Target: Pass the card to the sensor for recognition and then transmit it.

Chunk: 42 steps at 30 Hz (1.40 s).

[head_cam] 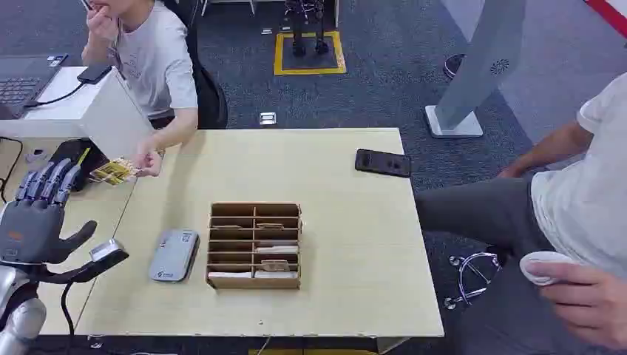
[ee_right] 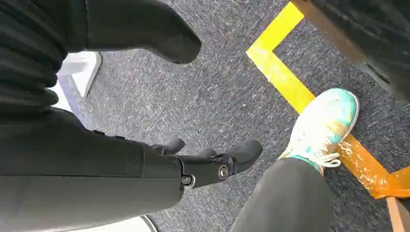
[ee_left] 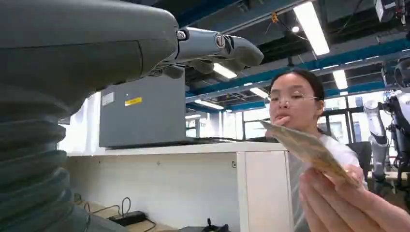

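A yellowish card [head_cam: 112, 171] is held by a person's hand [head_cam: 147, 159] at the table's far left edge; in the left wrist view the same card [ee_left: 309, 147] is pinched in that person's fingers. My left hand [head_cam: 41, 214] is raised beside the table's left side, fingers spread and empty, a short way short of the card. The grey card sensor [head_cam: 174, 255] lies flat on the wooden table [head_cam: 347, 222], left of the wooden slotted card box [head_cam: 255, 244]. My right hand [ee_right: 208, 162] hangs over the carpet, fingers loosely apart, holding nothing.
A black phone [head_cam: 382, 163] lies near the table's far right edge. A second person sits at the right, holding a white object [head_cam: 543, 266]. A white desk with a laptop [head_cam: 22, 85] stands at the far left. A person's shoe [ee_right: 321, 125] is near my right hand.
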Each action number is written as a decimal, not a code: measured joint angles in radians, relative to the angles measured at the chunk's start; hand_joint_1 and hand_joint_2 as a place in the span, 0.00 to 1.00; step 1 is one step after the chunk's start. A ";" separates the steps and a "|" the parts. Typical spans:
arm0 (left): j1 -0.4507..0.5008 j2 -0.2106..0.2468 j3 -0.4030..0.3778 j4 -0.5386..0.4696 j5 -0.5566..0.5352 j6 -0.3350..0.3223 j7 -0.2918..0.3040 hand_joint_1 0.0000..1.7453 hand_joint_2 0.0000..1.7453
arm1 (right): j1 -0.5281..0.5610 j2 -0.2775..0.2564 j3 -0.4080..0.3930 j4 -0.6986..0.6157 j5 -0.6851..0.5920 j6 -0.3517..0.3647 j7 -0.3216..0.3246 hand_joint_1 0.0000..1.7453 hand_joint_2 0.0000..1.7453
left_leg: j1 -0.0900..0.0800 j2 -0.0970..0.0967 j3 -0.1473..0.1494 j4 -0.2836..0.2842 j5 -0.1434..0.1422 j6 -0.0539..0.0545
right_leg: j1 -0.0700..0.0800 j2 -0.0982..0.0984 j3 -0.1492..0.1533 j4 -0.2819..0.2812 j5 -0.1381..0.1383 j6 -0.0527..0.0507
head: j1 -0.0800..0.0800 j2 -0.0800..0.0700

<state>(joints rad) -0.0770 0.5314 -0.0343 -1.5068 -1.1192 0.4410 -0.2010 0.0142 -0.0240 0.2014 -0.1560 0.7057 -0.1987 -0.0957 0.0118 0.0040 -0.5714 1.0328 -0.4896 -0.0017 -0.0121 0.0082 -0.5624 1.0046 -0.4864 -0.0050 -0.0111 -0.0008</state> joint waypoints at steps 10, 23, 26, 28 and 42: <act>-0.013 0.000 0.000 0.010 0.003 -0.001 -0.007 0.00 1.00 | -0.003 0.000 0.000 0.000 0.006 0.003 0.000 0.00 1.00 | 0.000 0.000 0.000 0.000 0.000 0.000 | 0.000 0.000 0.000 0.000 0.000 0.000 | 0.000 0.000; -0.033 0.000 -0.013 0.029 0.017 -0.003 -0.017 0.00 1.00 | -0.006 0.000 0.000 0.000 0.008 0.003 -0.002 0.00 1.00 | 0.000 0.000 0.000 0.000 0.000 0.000 | 0.000 0.000 0.000 0.000 0.000 0.000 | 0.000 0.000; -0.034 0.000 -0.016 0.034 0.023 -0.004 -0.017 0.00 1.00 | -0.007 0.000 0.000 0.000 0.008 0.003 -0.002 0.00 1.00 | 0.000 0.000 0.000 0.000 0.000 0.000 | 0.000 0.000 0.000 0.000 0.000 0.000 | 0.000 0.000; -0.034 0.000 -0.017 0.035 0.025 -0.005 -0.017 0.89 1.00 | -0.007 0.000 0.000 0.000 0.009 0.003 -0.001 0.00 1.00 | 0.000 0.000 0.000 0.000 0.000 0.000 | 0.000 0.000 0.000 0.000 0.000 0.000 | 0.000 0.000; -0.034 0.000 -0.020 0.036 0.042 -0.014 -0.017 1.00 1.00 | -0.007 0.000 0.000 0.000 0.012 0.003 0.000 0.00 1.00 | 0.000 0.000 0.000 0.000 0.000 0.000 | 0.000 0.000 0.000 0.000 0.000 0.000 | 0.000 0.000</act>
<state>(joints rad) -0.1111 0.5314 -0.0546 -1.4710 -1.0769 0.4269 -0.2182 0.0072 -0.0240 0.2014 -0.1564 0.7179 -0.1957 -0.0954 0.0117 0.0042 -0.5714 1.0328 -0.4895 -0.0017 -0.0121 0.0083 -0.5625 1.0046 -0.4863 -0.0050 -0.0111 -0.0008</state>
